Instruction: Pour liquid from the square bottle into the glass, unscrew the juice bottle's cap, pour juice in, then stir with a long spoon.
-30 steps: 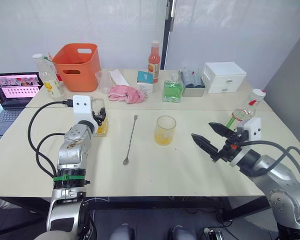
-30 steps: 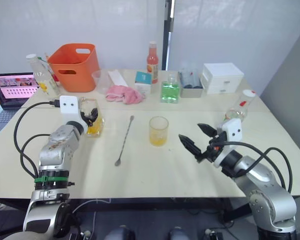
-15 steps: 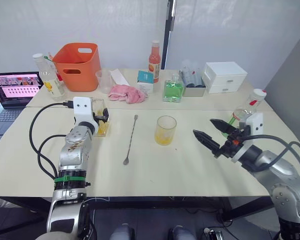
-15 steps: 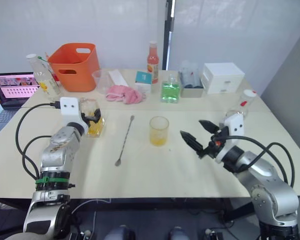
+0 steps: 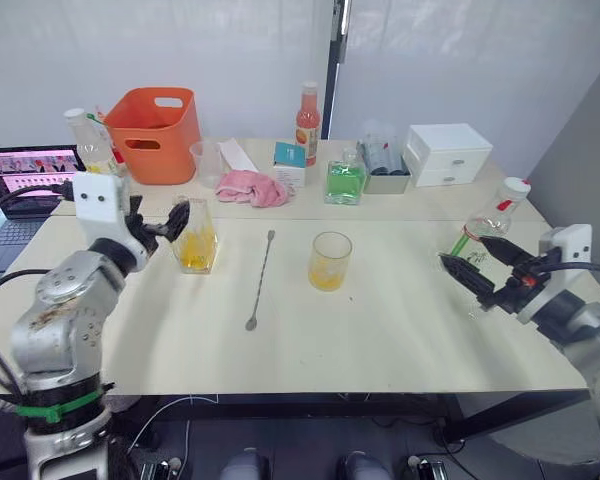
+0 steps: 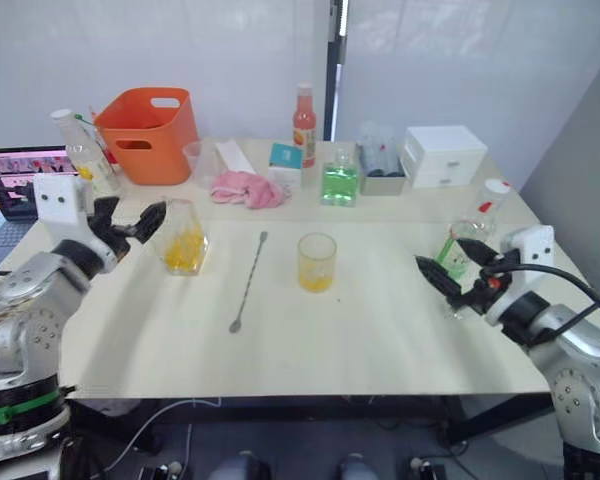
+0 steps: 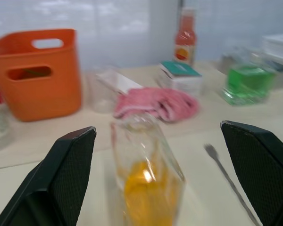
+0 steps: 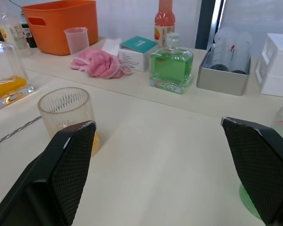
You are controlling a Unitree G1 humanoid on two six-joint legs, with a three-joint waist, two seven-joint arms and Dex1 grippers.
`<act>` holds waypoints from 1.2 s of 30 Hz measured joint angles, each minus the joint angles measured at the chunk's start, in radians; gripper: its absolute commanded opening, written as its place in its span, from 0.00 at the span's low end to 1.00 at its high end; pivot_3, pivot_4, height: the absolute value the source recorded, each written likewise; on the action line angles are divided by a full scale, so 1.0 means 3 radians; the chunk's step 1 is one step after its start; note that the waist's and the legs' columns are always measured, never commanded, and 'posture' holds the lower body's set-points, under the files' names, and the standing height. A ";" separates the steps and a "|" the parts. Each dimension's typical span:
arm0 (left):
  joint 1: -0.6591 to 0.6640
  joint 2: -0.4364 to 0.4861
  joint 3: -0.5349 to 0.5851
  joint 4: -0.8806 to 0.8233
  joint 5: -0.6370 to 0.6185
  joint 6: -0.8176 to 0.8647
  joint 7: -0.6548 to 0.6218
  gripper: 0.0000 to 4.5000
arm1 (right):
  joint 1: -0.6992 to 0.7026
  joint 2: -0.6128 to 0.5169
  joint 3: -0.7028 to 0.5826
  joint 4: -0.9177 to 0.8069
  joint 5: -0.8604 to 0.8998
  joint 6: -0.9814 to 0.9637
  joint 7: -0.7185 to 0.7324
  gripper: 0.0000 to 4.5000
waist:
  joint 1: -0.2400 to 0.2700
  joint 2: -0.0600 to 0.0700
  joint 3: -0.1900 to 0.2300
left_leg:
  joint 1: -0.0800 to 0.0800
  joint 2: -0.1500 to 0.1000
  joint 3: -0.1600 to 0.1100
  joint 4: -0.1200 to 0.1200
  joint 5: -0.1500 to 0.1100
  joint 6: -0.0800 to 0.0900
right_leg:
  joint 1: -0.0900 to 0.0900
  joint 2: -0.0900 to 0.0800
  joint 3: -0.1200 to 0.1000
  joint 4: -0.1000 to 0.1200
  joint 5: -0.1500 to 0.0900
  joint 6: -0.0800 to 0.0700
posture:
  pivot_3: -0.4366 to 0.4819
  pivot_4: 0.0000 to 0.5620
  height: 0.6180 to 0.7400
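Note:
The square bottle (image 5: 197, 240) stands upright on the table with yellow-orange liquid low in it. My left gripper (image 5: 158, 222) is open just to its left, not touching it; in the left wrist view the square bottle (image 7: 146, 174) sits ahead of the wide-spread fingers. The glass (image 5: 330, 261) stands mid-table with a little yellow liquid in it. Between the two lies the long spoon (image 5: 260, 280). The juice bottle (image 5: 488, 226), with its cap (image 5: 517, 186) on, stands at the right. My right gripper (image 5: 483, 264) is open right in front of it.
Along the back stand an orange basket (image 5: 155, 120), a measuring cup (image 5: 208, 160), a pink cloth (image 5: 252, 187), a green square bottle (image 5: 346, 180), a slim orange-red bottle (image 5: 308, 115), a grey tray (image 5: 385, 165) and a white drawer box (image 5: 448, 153). A laptop (image 5: 25, 175) sits far left.
My left gripper has let go of the square bottle and drawn back to the left, leaving it standing. My right gripper has moved right, up to the juice bottle.

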 measured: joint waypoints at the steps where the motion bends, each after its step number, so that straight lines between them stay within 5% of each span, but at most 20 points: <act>1: 0.0182 0.0110 0.0090 0.0085 -0.0088 -0.0029 -0.0227 0.99 | 0.0069 -0.0009 -0.0072 0.0077 -0.0015 -0.0028 0.0032 1.00 | -0.0005 0.0000 0.0000 | 0.0001 0.0001 0.0004 -0.0002 0.0000 0.0000 | -0.0001 0.0001 0.0000 0.0000 -0.0001 -0.0002 | 0.48 0.27 0.79; 7: 0.0776 0.0389 0.0416 0.0725 -0.0181 -0.0665 -0.1171 0.99 | 0.0447 -0.0061 -0.0347 0.0367 -0.0135 -0.0196 0.0268 1.00 | 0.0014 0.0001 -0.0001 | 0.0007 0.0002 0.0021 -0.0004 0.0002 -0.0004 | 0.0005 0.0000 -0.0003 -0.0002 -0.0005 -0.0007 | 0.48 0.27 0.79; 13: 0.0966 0.0397 0.0401 0.1189 0.0028 -0.1509 -0.1543 0.99 | 0.0566 -0.0062 -0.0490 0.0615 -0.0209 -0.0344 0.0364 1.00 | 0.0010 0.0003 -0.0002 | 0.0007 0.0008 0.0020 -0.0008 0.0002 -0.0004 | 0.0003 -0.0002 -0.0002 -0.0004 -0.0006 -0.0010 | 0.48 0.27 0.79; 25: 0.1132 0.0322 0.0375 0.1502 0.0062 -0.1952 -0.1705 0.99 | 0.0576 -0.0059 -0.0506 0.0749 -0.0329 -0.0431 0.0359 1.00 | 0.0012 0.0005 -0.0003 | 0.0008 0.0013 0.0020 -0.0010 0.0002 -0.0003 | 0.0002 -0.0002 -0.0001 -0.0003 -0.0007 -0.0010 | 0.48 0.27 0.79; 36: 0.1112 0.0321 0.0167 0.1148 -0.0116 -0.1707 -0.1790 0.99 | 0.0442 0.0240 -0.0340 -0.0034 -0.0271 -0.0064 -0.0349 1.00 | 0.0004 0.0005 -0.0003 | 0.0007 0.0021 0.0015 -0.0010 0.0001 -0.0004 | 0.0001 0.0000 -0.0001 -0.0003 -0.0006 -0.0010 | 0.48 0.27 0.79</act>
